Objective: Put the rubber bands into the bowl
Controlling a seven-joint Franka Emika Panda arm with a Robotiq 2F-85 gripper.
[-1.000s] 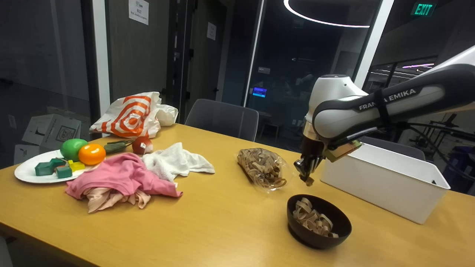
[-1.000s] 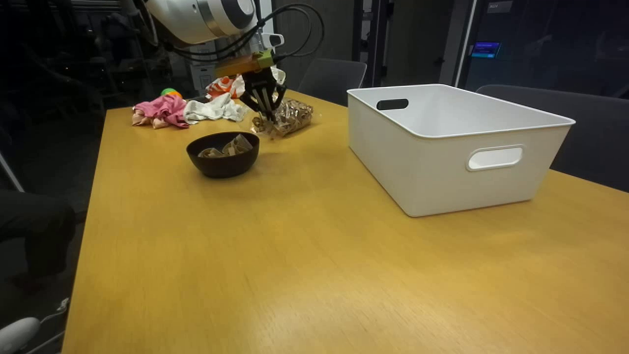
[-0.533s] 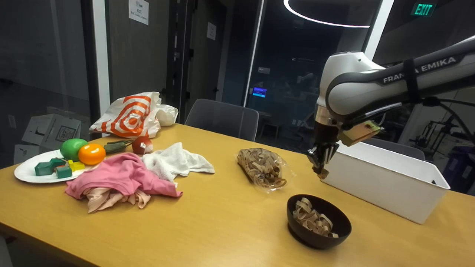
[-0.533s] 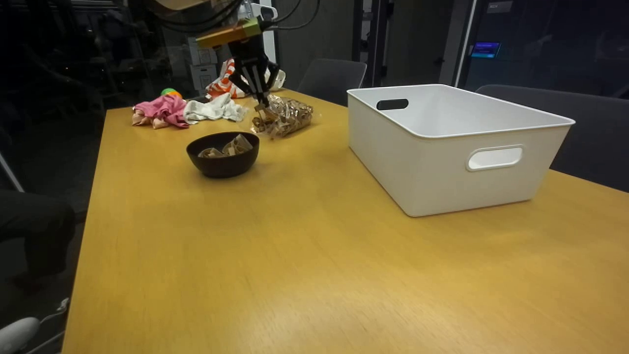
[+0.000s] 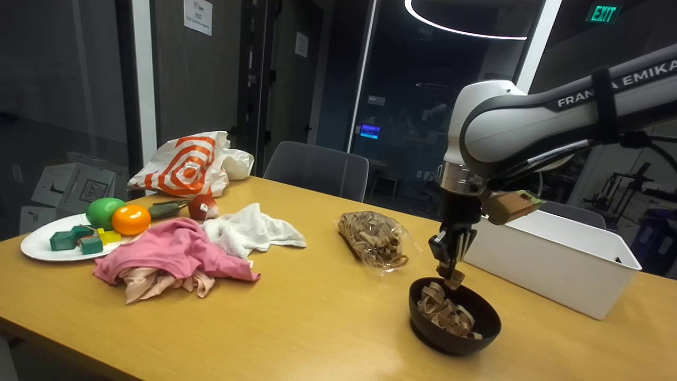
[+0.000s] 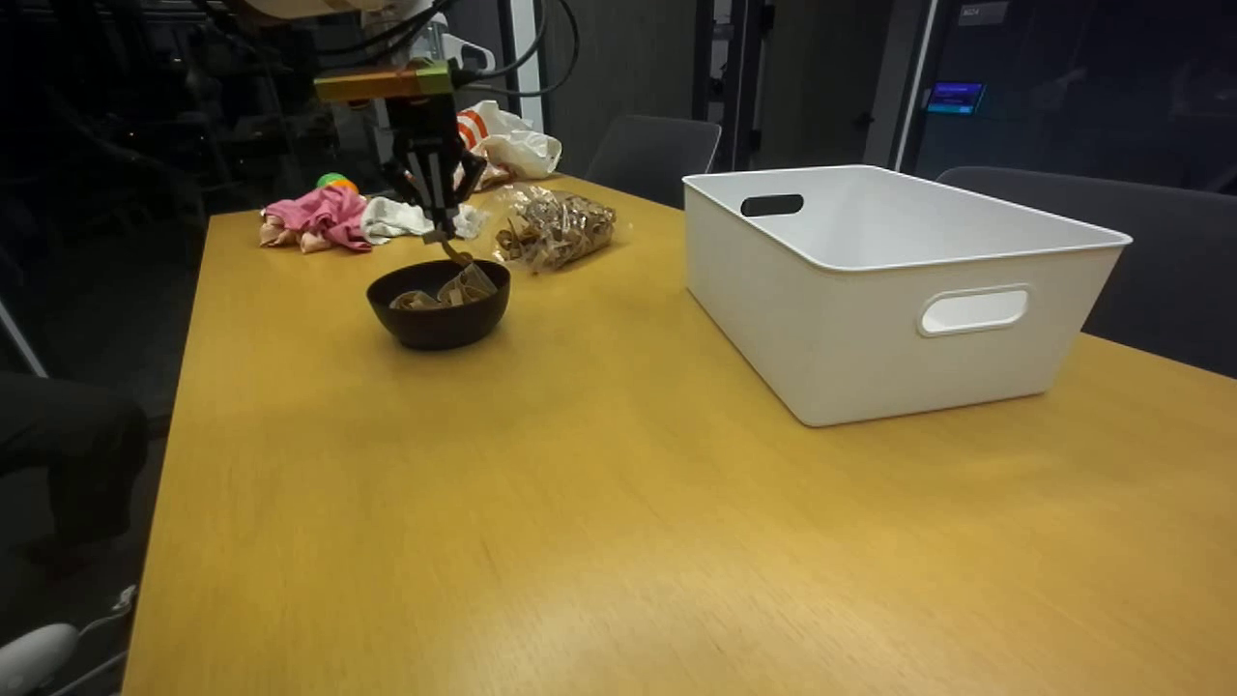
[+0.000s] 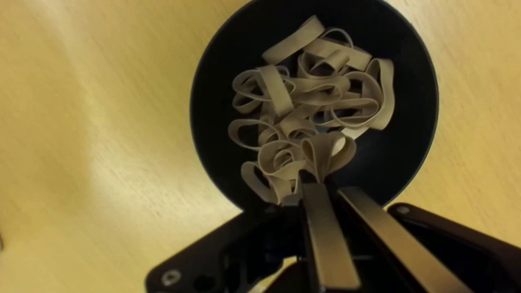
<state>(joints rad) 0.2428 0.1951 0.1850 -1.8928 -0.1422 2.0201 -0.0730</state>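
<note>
Presently I have the arm (image 5: 497,127) above the tabletop (image 5: 296,323), its wrist (image 5: 461,180) pointing downward, and the end effector (image 7: 322,180) is over the black bowl (image 5: 484,311). It pinches one folded rubber band (image 7: 320,151); whether this touches the rubber bands (image 7: 277,90) below, I cannot tell. Those lie in a loose heap inside the bowl. Near it, a clear bag (image 5: 404,241) contains more of them, and a white bin (image 6: 850,338) stands apart.
</note>
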